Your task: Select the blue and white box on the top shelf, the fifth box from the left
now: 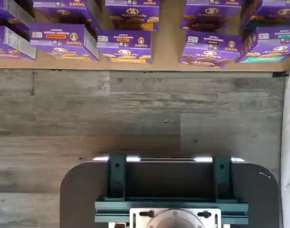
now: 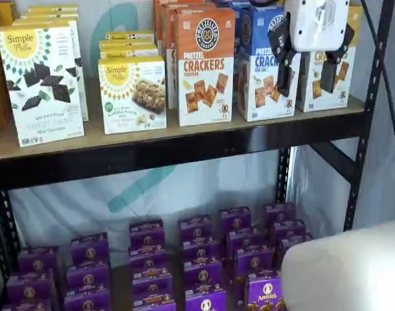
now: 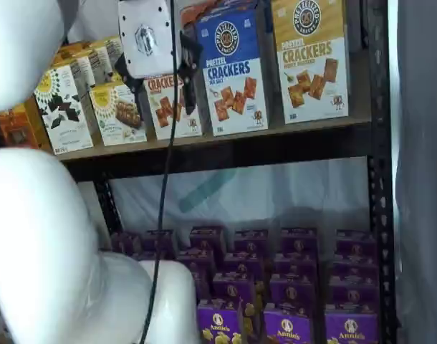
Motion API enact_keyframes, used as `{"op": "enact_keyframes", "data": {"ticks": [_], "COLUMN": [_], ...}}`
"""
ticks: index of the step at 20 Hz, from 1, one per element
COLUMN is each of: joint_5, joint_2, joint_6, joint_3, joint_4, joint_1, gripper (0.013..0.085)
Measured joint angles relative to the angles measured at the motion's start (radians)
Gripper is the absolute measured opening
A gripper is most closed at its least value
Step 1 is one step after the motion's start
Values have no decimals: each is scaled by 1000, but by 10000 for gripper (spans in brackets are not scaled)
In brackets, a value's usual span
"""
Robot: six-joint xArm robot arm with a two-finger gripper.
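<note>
The blue and white box [image 2: 263,68] stands upright on the top shelf [image 2: 184,150], between an orange-topped cheddar carton [image 2: 205,65] and a yellow-topped carton [image 2: 314,91]. It also shows in a shelf view [image 3: 233,72] above the shelf's black beam [image 3: 226,152]. My gripper [image 2: 305,72] hangs in front of the shelf at box height, white body above, two black fingers spread with a plain gap, holding nothing. In a shelf view the gripper [image 3: 160,86] shows in front of the cheddar carton, left of the blue box. The wrist view shows neither box nor fingers.
Simple Mills boxes [image 2: 42,81] stand at the shelf's left. Several purple Annie's boxes [image 2: 197,259] fill the low level and show in the wrist view [image 1: 123,45] beside grey wood flooring [image 1: 135,114]. A dark mount with teal brackets [image 1: 169,190] shows there. Black uprights [image 2: 366,116] frame the right.
</note>
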Motion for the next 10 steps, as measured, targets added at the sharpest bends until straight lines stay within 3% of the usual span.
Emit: {"op": "enact_keyframes", "data": {"ticks": [3, 10], "joint_5": [-55, -73], "joint_2": [-32, -32], "joint_6": [-3, -10], "joint_3": [29, 41], "joint_4": [1, 0], "joint_1": [-3, -9], "gripper": [850, 850]}}
